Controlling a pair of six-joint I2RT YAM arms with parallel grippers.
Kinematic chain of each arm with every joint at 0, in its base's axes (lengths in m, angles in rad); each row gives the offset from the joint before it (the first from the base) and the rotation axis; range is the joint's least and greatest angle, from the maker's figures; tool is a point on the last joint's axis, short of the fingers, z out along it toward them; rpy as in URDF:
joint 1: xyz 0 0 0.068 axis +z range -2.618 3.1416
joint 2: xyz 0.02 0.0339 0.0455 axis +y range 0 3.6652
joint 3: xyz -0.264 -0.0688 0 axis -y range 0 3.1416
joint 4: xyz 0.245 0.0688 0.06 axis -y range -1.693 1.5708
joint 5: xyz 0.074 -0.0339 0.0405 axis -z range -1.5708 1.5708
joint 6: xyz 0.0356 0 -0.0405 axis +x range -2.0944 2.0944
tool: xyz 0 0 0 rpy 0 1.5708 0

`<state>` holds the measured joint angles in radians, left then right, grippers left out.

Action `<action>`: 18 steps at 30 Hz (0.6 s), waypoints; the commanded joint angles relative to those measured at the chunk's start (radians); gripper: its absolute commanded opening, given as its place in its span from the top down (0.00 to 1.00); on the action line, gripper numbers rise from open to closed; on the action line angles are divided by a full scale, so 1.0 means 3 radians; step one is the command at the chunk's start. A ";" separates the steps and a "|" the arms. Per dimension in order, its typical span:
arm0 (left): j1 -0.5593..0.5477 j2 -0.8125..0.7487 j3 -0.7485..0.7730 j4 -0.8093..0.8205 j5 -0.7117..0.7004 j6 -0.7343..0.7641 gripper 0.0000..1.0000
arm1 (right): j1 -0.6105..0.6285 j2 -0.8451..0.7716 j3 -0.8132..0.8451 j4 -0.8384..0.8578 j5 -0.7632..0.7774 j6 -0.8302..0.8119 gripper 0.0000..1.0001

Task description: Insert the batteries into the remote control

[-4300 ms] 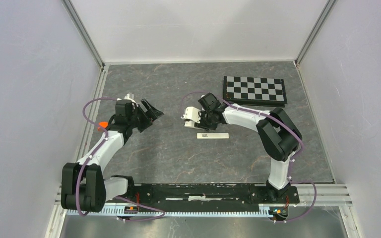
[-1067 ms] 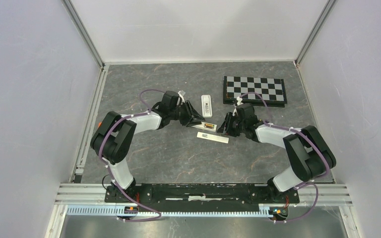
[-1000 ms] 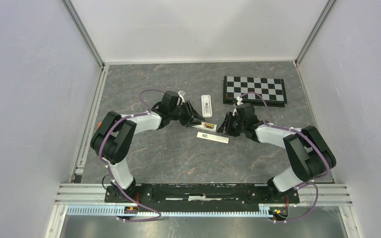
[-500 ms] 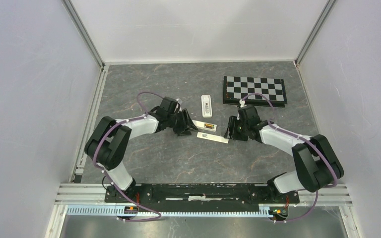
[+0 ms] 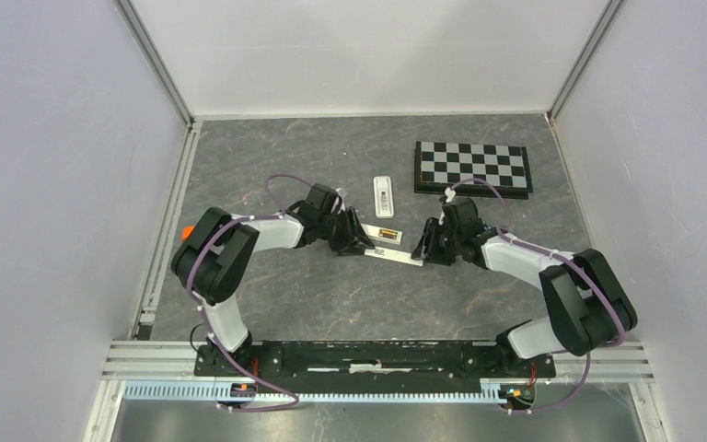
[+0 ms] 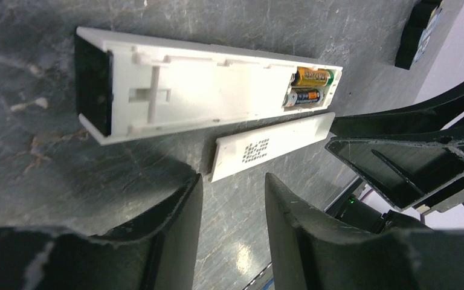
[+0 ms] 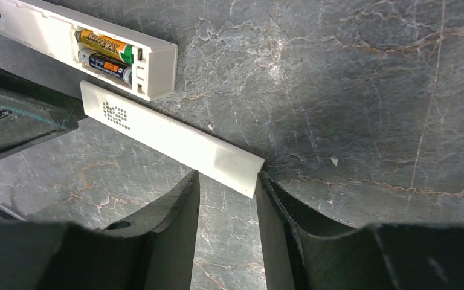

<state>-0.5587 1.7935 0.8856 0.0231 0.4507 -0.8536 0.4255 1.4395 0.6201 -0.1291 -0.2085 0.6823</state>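
The left fingers (image 6: pixel 169 235), black and wedge-shaped, stand apart with nothing between them, low over the dark grey marbled worktop (image 6: pixel 48 151). Just beyond their tips lies one end of a slim white plastic bar (image 6: pixel 272 145) printed with a small dotted square. Past that bar and just beside it rests the remote control (image 6: pixel 205 96), a long white plastic body lying back up, with a dark end face and its battery recess uncovered. The batteries (image 6: pixel 309 77) sit side by side in that recess, at the end farthest from the left fingers. One is a gold-and-green cell and the other a dark cell with an orange band.

The right fingers (image 7: pixel 163 235) are likewise parted and clamp nothing. The other end of the slim white plastic bar (image 7: pixel 175 136) reaches the mouth of their gap, close against one fingertip; whether it touches cannot be told. Beyond the bar lies the battery end of the remote control (image 7: pixel 157 66), with both cells showing.

In the top view the two pairs of fingers face each other with the bar (image 5: pixel 400 257) between them. Farther out from them, a small white handset with grey markings (image 5: pixel 383 195) lies on the worktop. A black-and-white chequered board (image 5: pixel 472 168) lies beyond the right fingers.
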 commanded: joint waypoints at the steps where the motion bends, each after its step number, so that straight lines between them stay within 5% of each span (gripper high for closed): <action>1: -0.0030 0.0141 -0.0023 0.0387 0.0161 -0.0201 0.54 | 0.0011 0.0005 -0.0132 0.0319 -0.0131 0.0154 0.56; 18: -0.0053 -0.0138 -0.0016 0.0456 0.0343 -0.0141 0.58 | 0.0012 -0.0325 -0.0068 0.0446 -0.0071 0.0123 0.58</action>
<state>-0.5522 1.8069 0.8764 0.0998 0.4759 -0.8772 0.4183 1.3853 0.5758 -0.0578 -0.1986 0.7097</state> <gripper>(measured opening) 0.426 0.428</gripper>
